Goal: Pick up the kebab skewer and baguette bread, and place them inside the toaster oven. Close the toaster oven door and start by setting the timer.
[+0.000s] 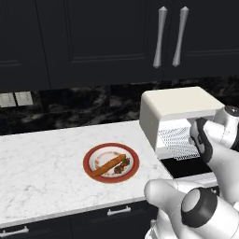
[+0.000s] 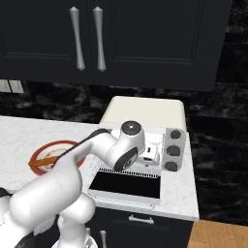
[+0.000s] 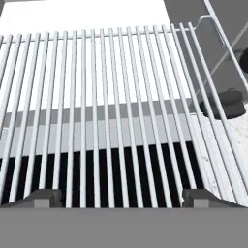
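Observation:
The cream-white toaster oven [image 1: 179, 105] stands at the counter's right end. Its door [image 2: 127, 183] is folded down flat with the dark glass facing up. The wire rack [image 3: 121, 97] juts out over the door. My gripper [image 3: 123, 197] hovers just above the rack, open and holding nothing, with its fingertips [image 3: 46, 197] spread wide. On the red-rimmed plate [image 1: 88, 156] to the oven's left lie the orange-brown baguette bread [image 1: 108, 165] and the chunky kebab skewer [image 1: 122, 167] side by side. The baguette [image 2: 48, 160] pokes out behind my arm in the right base view.
Three grey knobs [image 2: 173, 150] run down the oven's right side. Dark upper cabinets with metal handles [image 1: 161, 37] hang above. White marble counter [image 1: 42, 172] stretches left of the plate. Wall sockets [image 1: 16, 99] sit on the black backsplash.

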You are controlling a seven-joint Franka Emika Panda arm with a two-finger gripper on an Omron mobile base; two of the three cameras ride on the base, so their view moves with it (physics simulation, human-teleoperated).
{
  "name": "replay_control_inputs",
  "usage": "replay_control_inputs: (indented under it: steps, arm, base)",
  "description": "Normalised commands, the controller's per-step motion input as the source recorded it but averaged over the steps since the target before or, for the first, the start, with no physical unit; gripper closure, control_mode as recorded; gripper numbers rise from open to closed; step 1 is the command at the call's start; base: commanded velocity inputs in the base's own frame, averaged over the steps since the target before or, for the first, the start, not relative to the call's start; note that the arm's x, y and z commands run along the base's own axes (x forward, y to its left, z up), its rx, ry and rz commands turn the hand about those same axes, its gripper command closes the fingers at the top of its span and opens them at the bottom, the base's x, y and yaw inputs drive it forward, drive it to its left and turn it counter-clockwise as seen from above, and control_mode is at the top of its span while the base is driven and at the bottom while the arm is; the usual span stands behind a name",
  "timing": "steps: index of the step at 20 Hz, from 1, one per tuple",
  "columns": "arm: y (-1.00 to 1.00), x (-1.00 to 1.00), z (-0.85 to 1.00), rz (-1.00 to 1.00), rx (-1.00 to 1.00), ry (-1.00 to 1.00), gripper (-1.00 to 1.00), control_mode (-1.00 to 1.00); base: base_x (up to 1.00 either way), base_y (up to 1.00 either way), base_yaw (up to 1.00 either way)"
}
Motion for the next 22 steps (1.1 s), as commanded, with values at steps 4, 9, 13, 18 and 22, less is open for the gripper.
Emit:
replay_control_inputs:
  steps: [4,9,13,18,22]
  arm:
    - [0.02,-0.64,-0.78,0.04,-0.01,0.14,-1.00,-1.00]
    - [0.04,-0.46,-0.44,0.04,-0.01,0.08,-1.00,-1.00]
    - [0.61,-0.31,0.04,0.03,-0.03,0.00,-1.00,-1.00]
    - [0.76,-0.16,0.66,0.00,0.05,-0.01,-1.00,-1.00]
    - [0.73,-0.10,0.43,0.00,0.07,0.01,-1.00,-1.00]
  base:
    - [0.00,0.00,0.00]
    - [0.00,0.00,0.00]
    - [0.00,0.00,0.00]
    - [0.00,0.00,0.00]
    - [0.00,0.00,0.00]
